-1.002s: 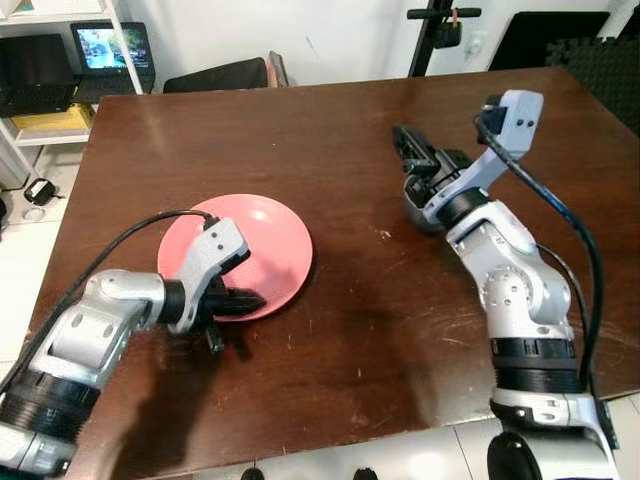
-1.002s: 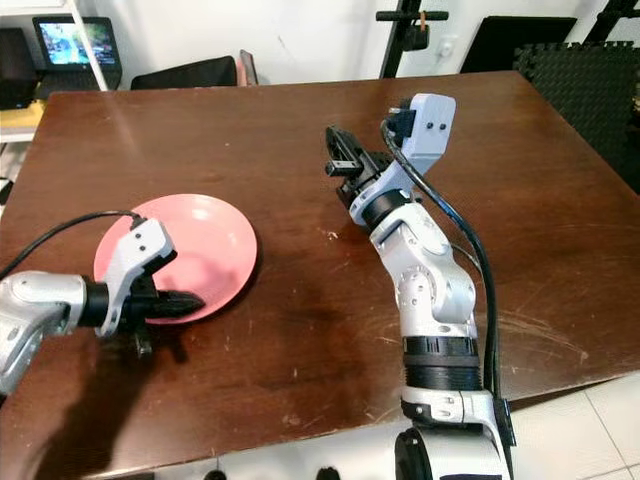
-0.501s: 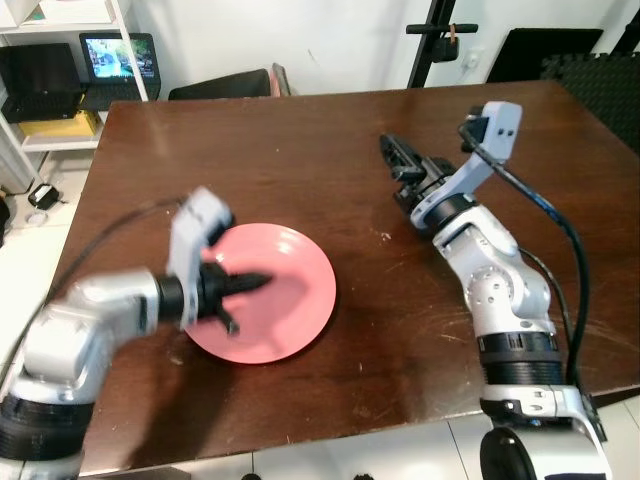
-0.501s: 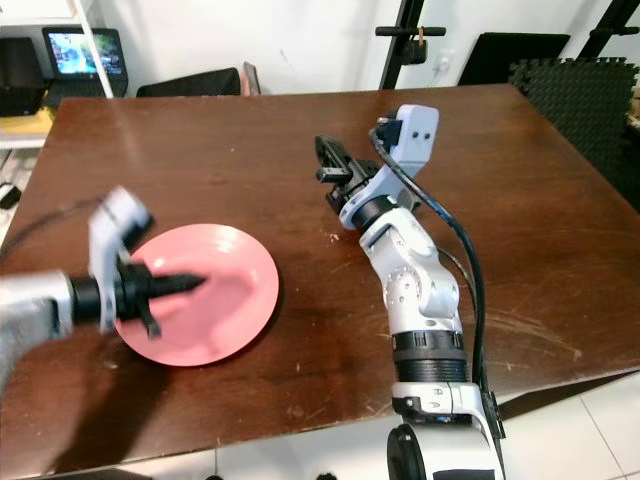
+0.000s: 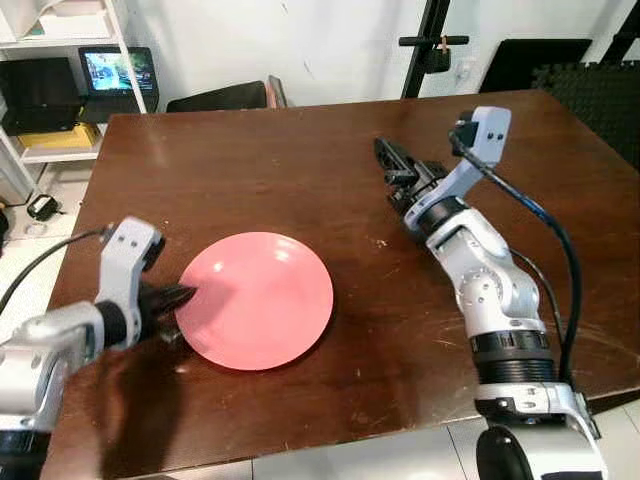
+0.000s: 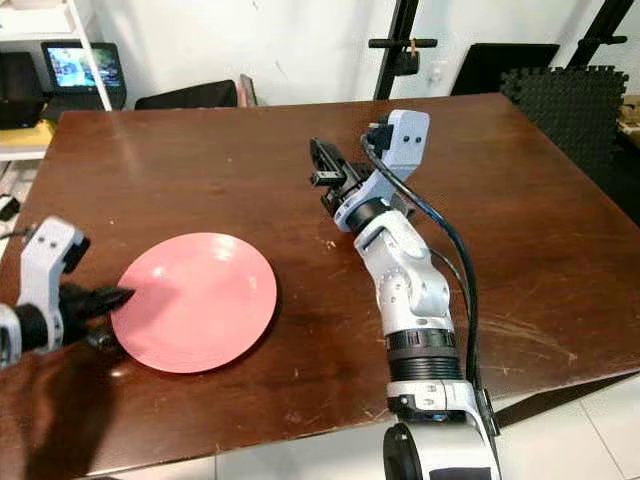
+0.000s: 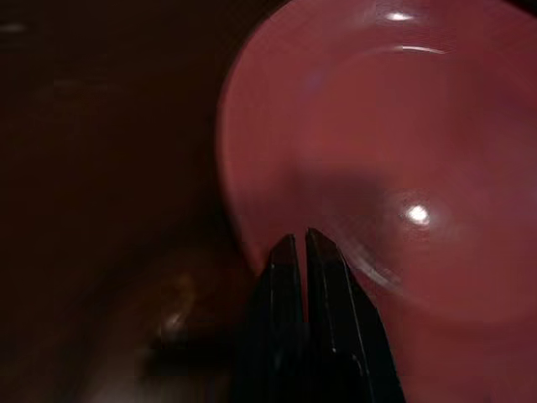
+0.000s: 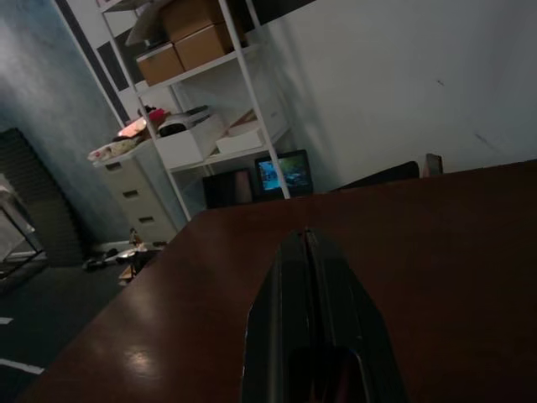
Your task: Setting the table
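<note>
A pink plate (image 5: 260,298) lies flat on the dark wooden table (image 5: 300,160), towards its near left part. My left gripper (image 5: 190,293) is low at the plate's left rim, its tips touching or just over the edge. In the left wrist view the two fingers (image 7: 285,269) are slightly apart with nothing between them, over the plate's (image 7: 403,151) rim. My right gripper (image 5: 382,148) is shut and held above the middle of the table, pointing to the far left and well apart from the plate. Its fingers (image 8: 289,294) lie closed together in the right wrist view.
A white shelf with a laptop (image 5: 115,70) stands beyond the table's far left corner. A dark chair back (image 5: 220,96) is at the far edge. A black stand (image 5: 425,45) and foam mats (image 5: 590,80) are at the back right. The table's right half is bare wood.
My left gripper has drawn back from over the plate's middle to its left rim. The head view has shifted as well. My right gripper stays shut above the table.
</note>
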Robot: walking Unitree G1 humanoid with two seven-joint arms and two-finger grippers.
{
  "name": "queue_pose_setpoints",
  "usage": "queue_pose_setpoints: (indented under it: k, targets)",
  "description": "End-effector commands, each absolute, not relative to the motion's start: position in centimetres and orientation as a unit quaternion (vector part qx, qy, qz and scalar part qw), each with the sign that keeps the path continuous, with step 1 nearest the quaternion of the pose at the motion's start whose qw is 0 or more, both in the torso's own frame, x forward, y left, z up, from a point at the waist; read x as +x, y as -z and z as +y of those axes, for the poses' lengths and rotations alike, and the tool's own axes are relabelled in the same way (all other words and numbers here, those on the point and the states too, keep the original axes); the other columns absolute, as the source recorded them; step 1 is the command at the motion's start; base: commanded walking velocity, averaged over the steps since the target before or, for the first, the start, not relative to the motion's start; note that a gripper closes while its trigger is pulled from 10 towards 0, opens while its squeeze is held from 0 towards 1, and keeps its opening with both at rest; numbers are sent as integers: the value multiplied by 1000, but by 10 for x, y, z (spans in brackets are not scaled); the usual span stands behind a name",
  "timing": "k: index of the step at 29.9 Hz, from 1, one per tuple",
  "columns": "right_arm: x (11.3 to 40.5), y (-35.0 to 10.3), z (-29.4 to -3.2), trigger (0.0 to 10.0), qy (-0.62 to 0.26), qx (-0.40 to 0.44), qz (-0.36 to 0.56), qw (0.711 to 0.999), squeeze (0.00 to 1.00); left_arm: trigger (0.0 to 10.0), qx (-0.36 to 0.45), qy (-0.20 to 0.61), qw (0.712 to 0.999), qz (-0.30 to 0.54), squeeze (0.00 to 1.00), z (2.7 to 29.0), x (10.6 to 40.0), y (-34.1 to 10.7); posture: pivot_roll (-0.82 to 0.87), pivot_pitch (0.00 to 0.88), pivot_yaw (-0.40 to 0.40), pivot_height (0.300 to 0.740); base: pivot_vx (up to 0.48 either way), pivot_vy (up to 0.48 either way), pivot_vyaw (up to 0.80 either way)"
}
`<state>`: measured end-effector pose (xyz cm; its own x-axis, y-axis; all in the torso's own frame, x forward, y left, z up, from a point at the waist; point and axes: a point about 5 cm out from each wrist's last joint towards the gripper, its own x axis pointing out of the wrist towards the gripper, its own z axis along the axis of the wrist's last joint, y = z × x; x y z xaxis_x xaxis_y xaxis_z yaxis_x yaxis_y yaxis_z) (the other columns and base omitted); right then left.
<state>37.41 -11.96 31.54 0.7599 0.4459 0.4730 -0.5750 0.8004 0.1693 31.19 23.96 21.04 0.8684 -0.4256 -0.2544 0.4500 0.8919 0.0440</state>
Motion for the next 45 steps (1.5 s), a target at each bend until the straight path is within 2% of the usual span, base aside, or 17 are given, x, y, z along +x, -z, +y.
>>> queue_pose_setpoints:
  k: [1,5,10,22,25,36,45]
  targets:
    - [374,-315,-118,10000,-281,153,-212,923,0,10000,47,208,969,121,0,246,308,-205,86,187,50,740,0,0,0]
    - [375,-317,-119,10000,-280,154,-215,923,0,10000,61,207,964,153,0,244,302,-190,81,192,49,740,0,0,0]
    - [375,-317,-119,10000,-281,153,-216,923,0,10000,77,231,954,176,0,228,299,-173,74,198,48,740,0,0,0]
    - [375,-319,-118,10000,-281,154,-219,922,0,10000,72,258,950,161,0,206,309,-176,75,202,46,740,0,0,0]
    - [375,-319,-117,10000,-282,155,-218,921,0,10000,74,284,940,174,0,195,308,-169,64,204,47,740,0,0,0]
    - [374,-314,-105,10000,-302,159,-201,918,0,10000,75,304,923,224,0,201,294,-154,67,202,38,740,0,0,0]
    - [375,-313,-106,10000,-300,161,-200,919,0,10000,27,399,891,217,0,162,290,-152,58,195,36,740,0,0,0]
